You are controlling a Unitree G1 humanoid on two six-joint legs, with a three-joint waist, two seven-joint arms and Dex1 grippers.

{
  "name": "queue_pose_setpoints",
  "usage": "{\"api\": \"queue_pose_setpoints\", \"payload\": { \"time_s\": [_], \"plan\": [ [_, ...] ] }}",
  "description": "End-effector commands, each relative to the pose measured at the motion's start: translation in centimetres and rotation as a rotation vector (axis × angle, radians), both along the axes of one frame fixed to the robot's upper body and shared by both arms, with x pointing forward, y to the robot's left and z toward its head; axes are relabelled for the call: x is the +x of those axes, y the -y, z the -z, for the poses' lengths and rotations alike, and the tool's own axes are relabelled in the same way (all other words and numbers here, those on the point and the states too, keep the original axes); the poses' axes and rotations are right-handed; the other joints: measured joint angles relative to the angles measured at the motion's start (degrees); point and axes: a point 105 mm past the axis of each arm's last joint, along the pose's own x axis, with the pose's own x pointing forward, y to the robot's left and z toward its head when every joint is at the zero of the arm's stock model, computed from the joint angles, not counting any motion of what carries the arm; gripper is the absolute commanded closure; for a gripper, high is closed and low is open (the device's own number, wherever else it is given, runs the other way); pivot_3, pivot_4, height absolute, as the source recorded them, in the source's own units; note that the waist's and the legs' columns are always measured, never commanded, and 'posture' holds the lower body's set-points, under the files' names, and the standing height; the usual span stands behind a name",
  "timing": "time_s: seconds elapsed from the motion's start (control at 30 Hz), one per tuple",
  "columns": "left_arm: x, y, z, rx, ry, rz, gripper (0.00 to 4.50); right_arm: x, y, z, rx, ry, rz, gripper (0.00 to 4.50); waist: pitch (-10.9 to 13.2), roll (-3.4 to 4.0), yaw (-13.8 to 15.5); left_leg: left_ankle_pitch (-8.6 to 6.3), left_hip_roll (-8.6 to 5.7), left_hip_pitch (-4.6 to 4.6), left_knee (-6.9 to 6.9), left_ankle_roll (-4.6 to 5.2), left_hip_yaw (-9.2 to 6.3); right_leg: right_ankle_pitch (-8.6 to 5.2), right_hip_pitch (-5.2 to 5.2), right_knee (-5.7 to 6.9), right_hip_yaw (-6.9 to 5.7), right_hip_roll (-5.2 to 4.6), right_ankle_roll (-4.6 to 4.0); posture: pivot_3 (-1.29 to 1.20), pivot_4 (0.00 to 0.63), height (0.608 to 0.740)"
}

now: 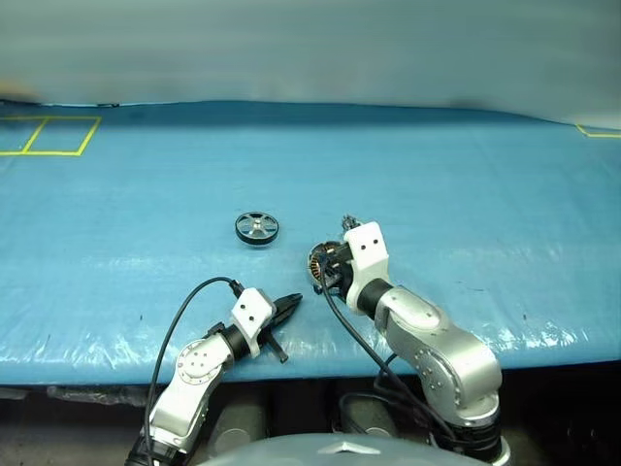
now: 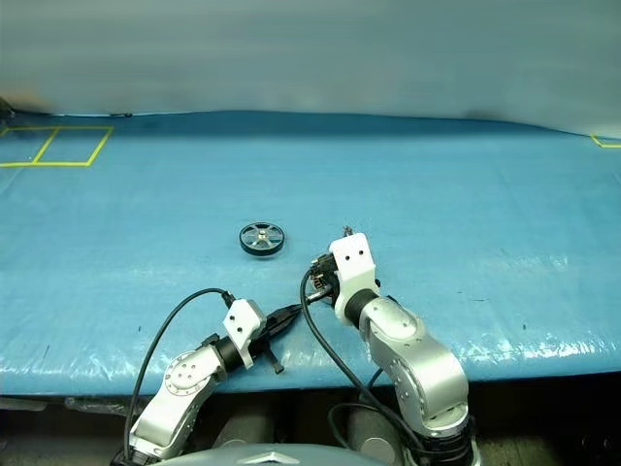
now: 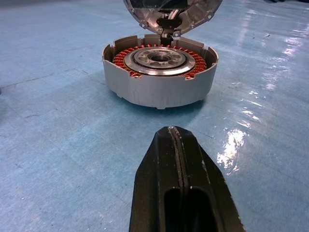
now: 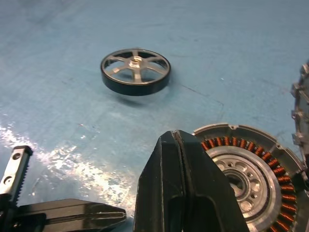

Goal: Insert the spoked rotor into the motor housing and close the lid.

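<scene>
The spoked rotor (image 1: 256, 228), a dark wheel with a silver hub, lies flat on the blue table, left of and beyond the motor housing (image 3: 159, 77). The housing stands open and shows copper windings around its central hub. Its lid (image 3: 171, 12) is tilted up at the far rim, underside showing. My right gripper (image 4: 176, 137) is shut and empty, hovering just over the housing's near-left edge and partly hiding it from the head views. Near the table's front edge my left gripper (image 1: 291, 303) is shut on nothing, pointing at the housing from a short way off.
A blue sheet covers the table (image 1: 466, 194), whose front edge (image 1: 543, 354) runs just below both grippers. Yellow tape squares (image 1: 49, 136) mark the far left corner. A black cable (image 1: 179, 316) loops off my left wrist.
</scene>
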Motion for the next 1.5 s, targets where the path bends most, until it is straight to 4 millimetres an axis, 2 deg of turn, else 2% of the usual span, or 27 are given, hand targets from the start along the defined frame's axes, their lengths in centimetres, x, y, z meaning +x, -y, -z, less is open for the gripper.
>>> {"api": "queue_pose_setpoints", "payload": {
  "time_s": [0.03,0.13,0.27,0.37,0.47,0.67,0.8,0.97,1.1,1.27,1.5],
  "plan": [
    [1.5,-1.9,-2.8,0.017,0.064,-0.063,4.50,-1.2,-0.5,-0.9,0.042,0.051,-0.070,4.48,0.0,0.00,-0.1,0.00,0.00,0.00,0.00,0.00,-0.01,0.00,0.00,0.00,0.00,0.01,0.00,0.00,0.150,0.740],
    [3.4,-3.9,-3.9,0.057,-0.005,-0.125,4.50,-1.5,-0.3,-0.1,0.029,0.038,-0.072,4.48,0.0,0.00,-0.1,0.03,0.01,0.00,0.01,-0.04,-0.05,0.00,0.00,0.03,-0.02,0.03,0.00,0.00,0.150,0.740],
    [5.2,-5.0,-6.4,0.050,0.010,-0.107,4.50,-1.8,-0.2,0.3,0.032,0.047,-0.081,4.48,0.0,0.00,-0.1,0.09,0.00,0.00,0.07,-0.06,-0.05,0.01,0.04,0.04,-0.04,0.08,0.01,0.00,0.150,0.740],
    [7.3,-5.7,-8.1,0.086,0.006,-0.015,4.50,-2.2,-0.3,0.3,0.066,0.098,-0.106,4.48,0.0,-0.10,0.2,0.15,-0.05,0.01,0.08,-0.10,-0.18,0.02,0.07,0.05,-0.08,0.14,0.04,0.00,0.150,0.740],
    [9.4,-6.3,-8.8,0.128,-0.004,0.022,3.93,-2.4,-0.3,0.6,0.067,0.142,-0.119,4.50,0.0,-0.08,-0.1,0.27,-0.08,0.01,0.06,-0.28,-0.24,0.02,0.12,0.06,-0.18,0.45,0.04,0.00,0.150,0.740],
    [13.4,-6.6,-9.8,0.254,0.024,0.088,1.98,-2.5,0.0,1.6,0.029,0.156,-0.081,4.50,0.1,-0.11,-0.1,0.35,-0.08,0.00,0.02,-0.43,-0.16,0.03,0.06,0.06,-0.12,0.50,0.05,0.00,0.150,0.740],
    [15.1,-6.8,-9.8,0.373,0.036,0.154,1.98,-2.4,0.2,1.7,0.022,0.159,-0.051,4.50,0.1,-0.12,0.0,0.36,-0.08,-0.08,0.03,-0.43,-0.16,0.03,0.01,0.05,-0.13,0.51,0.04,0.00,0.150,0.740],
    [16.5,-6.9,-10.6,0.438,0.034,0.204,1.98,-2.5,0.4,1.9,0.028,0.148,-0.029,4.50,0.1,-0.15,-0.1,0.34,-0.08,-0.14,0.04,-0.41,-0.13,0.03,-0.03,0.03,-0.13,0.52,0.05,0.00,0.150,0.740],
    [16.3,-7.0,-10.3,0.551,-0.007,0.311,1.98,-2.6,0.4,2.0,0.027,0.146,-0.030,4.50,0.1,-0.16,-0.1,0.33,-0.08,-0.17,0.05,-0.38,-0.13,0.03,-0.04,0.04,-0.13,0.54,0.05,0.00,0.150,0.740],
    [16.1,-7.2,-10.2,0.611,-0.048,0.386,1.98,-2.6,0.5,2.1,0.033,0.144,-0.029,4.50,0.1,-0.17,-0.1,0.30,-0.07,-0.18,0.09,-0.33,-0.10,0.03,-0.05,0.05,-0.12,0.55,0.06,0.00,0.150,0.740],
    [16.2,-7.5,-9.3,0.687,-0.063,0.396,1.98,-2.6,0.5,2.2,0.032,0.144,-0.023,4.50,0.1,-0.17,-0.1,0.21,-0.07,-0.21,0.19,-0.17,-0.10,0.05,-0.04,0.09,-0.11,0.54,0.08,0.00,0.150,0.740]
  ]
}}
